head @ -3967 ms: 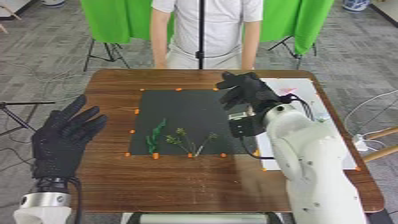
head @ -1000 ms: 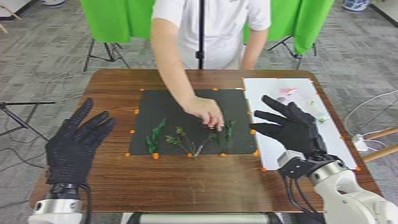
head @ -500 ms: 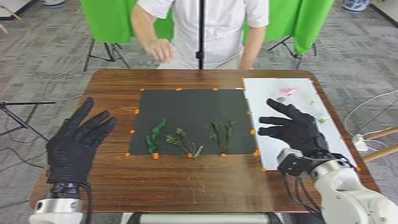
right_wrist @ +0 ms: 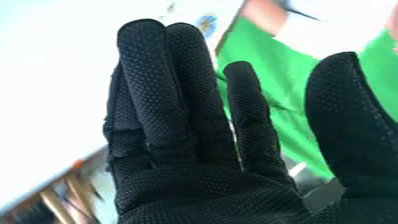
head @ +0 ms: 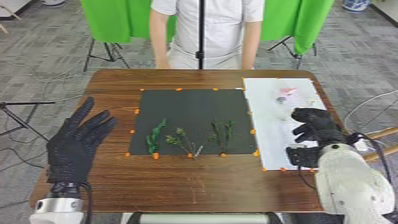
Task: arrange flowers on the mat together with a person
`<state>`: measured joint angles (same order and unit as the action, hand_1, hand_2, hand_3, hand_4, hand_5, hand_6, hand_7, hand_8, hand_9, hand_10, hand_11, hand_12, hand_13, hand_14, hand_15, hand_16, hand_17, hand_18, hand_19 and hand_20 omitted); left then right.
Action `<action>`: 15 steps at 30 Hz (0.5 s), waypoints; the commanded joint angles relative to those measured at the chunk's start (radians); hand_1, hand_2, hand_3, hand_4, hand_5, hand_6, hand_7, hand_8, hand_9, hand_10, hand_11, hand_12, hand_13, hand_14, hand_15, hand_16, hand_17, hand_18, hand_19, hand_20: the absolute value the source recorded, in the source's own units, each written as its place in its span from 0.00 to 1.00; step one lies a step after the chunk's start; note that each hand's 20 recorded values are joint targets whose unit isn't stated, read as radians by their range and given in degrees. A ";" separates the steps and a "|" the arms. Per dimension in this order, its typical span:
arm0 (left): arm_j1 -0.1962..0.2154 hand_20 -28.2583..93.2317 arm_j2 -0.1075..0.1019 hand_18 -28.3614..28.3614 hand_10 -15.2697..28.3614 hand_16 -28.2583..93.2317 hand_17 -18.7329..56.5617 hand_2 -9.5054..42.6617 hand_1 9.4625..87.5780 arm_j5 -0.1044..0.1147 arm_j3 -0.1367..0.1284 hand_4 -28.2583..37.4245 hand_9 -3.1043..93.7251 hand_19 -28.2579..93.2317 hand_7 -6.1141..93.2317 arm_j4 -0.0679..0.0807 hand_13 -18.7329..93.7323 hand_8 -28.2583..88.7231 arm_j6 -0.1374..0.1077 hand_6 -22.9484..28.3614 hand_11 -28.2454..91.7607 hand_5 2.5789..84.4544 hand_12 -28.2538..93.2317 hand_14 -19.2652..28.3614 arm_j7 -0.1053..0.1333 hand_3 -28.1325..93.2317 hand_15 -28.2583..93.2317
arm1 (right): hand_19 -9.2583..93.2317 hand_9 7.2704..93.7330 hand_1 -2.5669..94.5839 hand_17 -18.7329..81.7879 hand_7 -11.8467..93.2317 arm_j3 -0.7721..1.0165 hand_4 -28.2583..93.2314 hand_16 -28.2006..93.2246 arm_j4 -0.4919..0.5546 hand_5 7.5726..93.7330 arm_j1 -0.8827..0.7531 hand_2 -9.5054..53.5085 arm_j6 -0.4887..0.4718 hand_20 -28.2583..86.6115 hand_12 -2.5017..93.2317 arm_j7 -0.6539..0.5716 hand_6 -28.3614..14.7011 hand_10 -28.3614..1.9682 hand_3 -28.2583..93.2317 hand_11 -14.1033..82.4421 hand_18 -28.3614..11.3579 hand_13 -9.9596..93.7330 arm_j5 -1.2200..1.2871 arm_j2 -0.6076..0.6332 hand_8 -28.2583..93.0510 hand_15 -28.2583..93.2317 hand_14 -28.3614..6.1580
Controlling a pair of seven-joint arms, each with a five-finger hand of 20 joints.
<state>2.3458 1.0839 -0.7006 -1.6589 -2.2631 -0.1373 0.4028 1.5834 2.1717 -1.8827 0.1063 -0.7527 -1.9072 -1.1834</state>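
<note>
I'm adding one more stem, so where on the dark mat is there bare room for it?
Widest is the far half of the mat, up to its far edge. A slim strip lies between the rightmost stems and the mat's right edge. The near half is crowded: leafy stem, branching sprig, then those rightmost stems.

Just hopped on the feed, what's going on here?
It's flower arranging. Green sprigs lie along the near part of the dark mat, and a pink flower is on the white sheet. The right hand is over that sheet, open and empty; the left hand, also open, is left of the mat.
</note>
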 commanded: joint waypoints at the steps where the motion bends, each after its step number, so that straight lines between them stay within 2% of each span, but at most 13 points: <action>1: 0.000 0.25 -0.011 0.96 0.81 0.17 0.14 0.34 0.12 0.015 0.011 0.00 0.39 0.68 0.16 0.003 0.40 0.16 -0.019 0.58 0.41 0.38 0.32 0.96 0.006 0.86 0.58 | 0.86 0.71 0.34 0.39 0.23 -0.101 0.00 0.30 -0.075 0.44 0.064 0.12 -0.141 0.29 0.17 0.013 0.68 0.34 0.89 0.45 0.13 0.73 -0.417 0.040 0.13 0.71 0.39; 6: -0.002 0.25 -0.018 0.96 0.81 0.17 0.14 0.34 0.12 0.024 0.015 0.00 0.39 0.68 0.16 0.006 0.40 0.16 -0.022 0.58 0.41 0.38 0.32 0.96 0.020 0.86 0.58 | 0.85 0.70 0.35 0.39 0.23 -0.166 0.00 0.29 -0.147 0.43 0.126 0.09 -0.175 0.28 0.17 0.003 0.70 0.37 0.89 0.44 0.14 0.73 -0.503 0.059 0.13 0.70 0.40; 11: -0.003 0.25 -0.013 0.96 0.81 0.17 0.14 0.34 0.12 0.024 0.011 0.00 0.39 0.68 0.16 0.006 0.40 0.16 -0.019 0.58 0.41 0.38 0.32 0.96 0.009 0.86 0.58 | 0.84 0.69 0.36 0.38 0.24 -0.232 0.00 0.29 -0.224 0.42 0.188 0.07 -0.192 0.27 0.17 -0.013 0.71 0.39 0.90 0.44 0.14 0.73 -0.568 0.084 0.13 0.70 0.42; 15: -0.007 0.25 -0.007 0.96 0.81 0.16 0.14 0.34 0.12 0.022 0.010 0.00 0.39 0.68 0.16 0.005 0.40 0.16 -0.014 0.58 0.41 0.38 0.32 0.96 0.000 0.86 0.58 | 0.84 0.69 0.36 0.38 0.24 -0.297 0.00 0.29 -0.267 0.42 0.235 0.06 -0.253 0.27 0.16 -0.013 0.72 0.39 0.90 0.43 0.15 0.73 -0.646 0.112 0.13 0.69 0.42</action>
<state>2.3366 1.0671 -0.6808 -1.6474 -2.2627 -0.1498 0.4183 1.3563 1.9566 -1.7177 -0.0744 -0.7591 -2.4628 -1.1129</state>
